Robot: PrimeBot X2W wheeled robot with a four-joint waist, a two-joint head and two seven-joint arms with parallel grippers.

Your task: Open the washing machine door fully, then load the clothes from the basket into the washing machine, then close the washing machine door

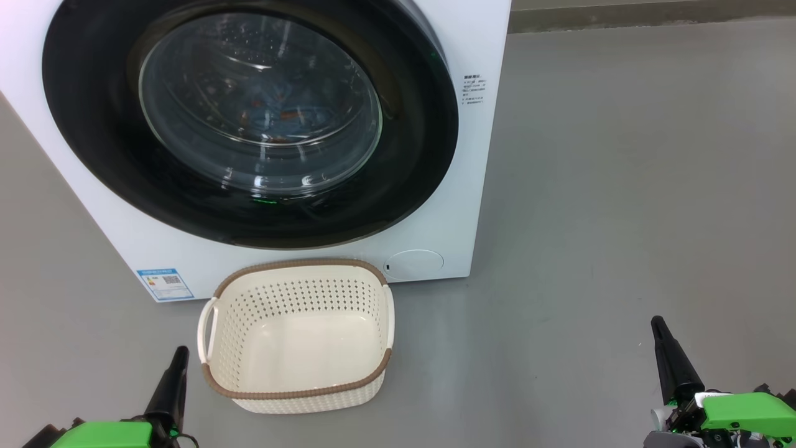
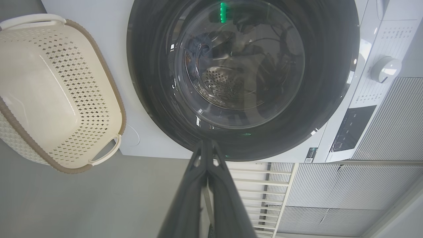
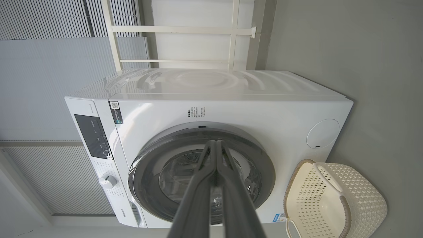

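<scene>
Grey floor (image 1: pixel 622 218), bare concrete look, ribbed wall panels behind the machine in both wrist views.

Obs.: the washing machine (image 1: pixel 472 50) stands square to the robot. The washing machine door (image 1: pixel 410 137) lies flush against the front in the right wrist view, so I judge it closed. The clothes (image 1: pixel 283 121) sit inside the drum, seen through the glass as bluish fabric with orange-brown specks. The basket (image 1: pixel 298 298) is on the floor just in front of the machine, below the door, with nothing in it.

Hands: left hand (image 1: pixel 181 351) clenched, fingers pressed together, grasping nothing, low and just beside the basket's left handle. Right hand (image 1: pixel 658 323) likewise clenched and carrying nothing, well apart from the basket and the machine.

Judgement: all three steps look done.

Risks from here:
- Latch. Flush is not the same as latched, and the catch cannot be made out. A door only pushed to could spring back open.
- Trapped fabric. The glass distorts the view, so I cannot tell whether a hem lies in the gasket; that would hold the door off its seal.
- Left hand so near the basket handle: any sideways sweep would knock or drag the basket.
</scene>
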